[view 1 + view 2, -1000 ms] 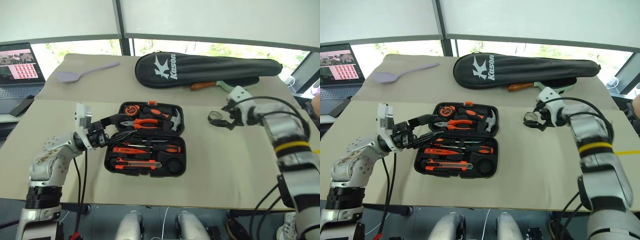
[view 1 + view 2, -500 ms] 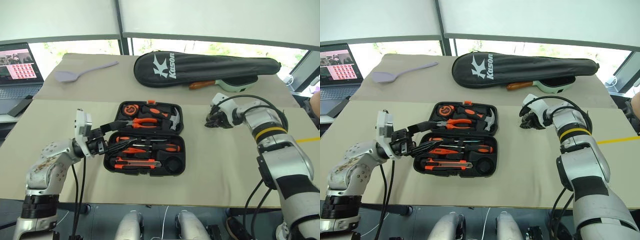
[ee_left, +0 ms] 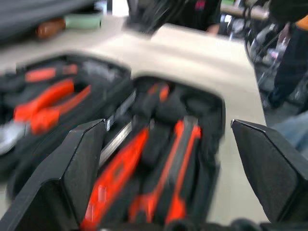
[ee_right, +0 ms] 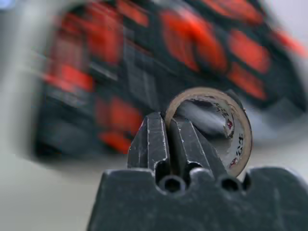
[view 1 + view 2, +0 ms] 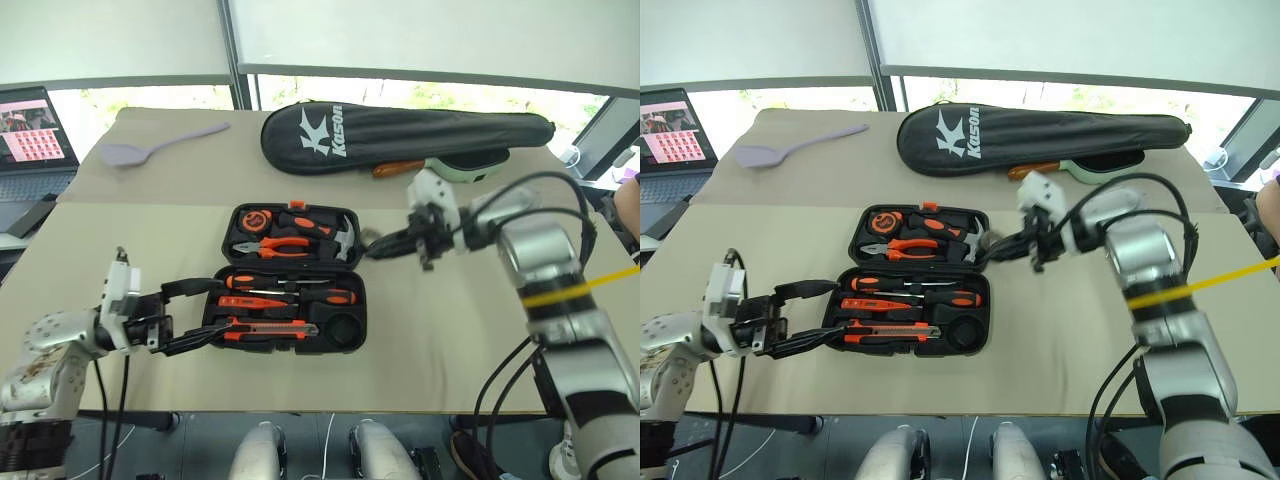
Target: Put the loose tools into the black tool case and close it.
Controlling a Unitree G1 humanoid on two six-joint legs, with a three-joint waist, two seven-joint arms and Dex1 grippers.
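The counter point(image 5: 420, 330) carries the racket bag point(image 5: 400, 140) at twelve o'clock and the open case point(image 5: 290, 275) at its middle. The case's far half holds pliers point(image 5: 285, 245) and a hammer point(image 5: 340, 240); its near half holds the screwdrivers point(image 5: 290, 297) and the knife point(image 5: 270, 328), already seated. The round recess point(image 5: 347, 328) at the case's five o'clock corner looks empty, seemingly meant for the tape.

The right gripper point(image 5: 385, 245) hangs at the case's three o'clock edge, jaws clenched on the tape roll point(image 4: 219, 127), pinching its wall. The left gripper point(image 5: 215, 312) sits at the case's eight o'clock, jaws spread wide and empty.

Left to do, by the look of it: seat the tape, then shut the lid.
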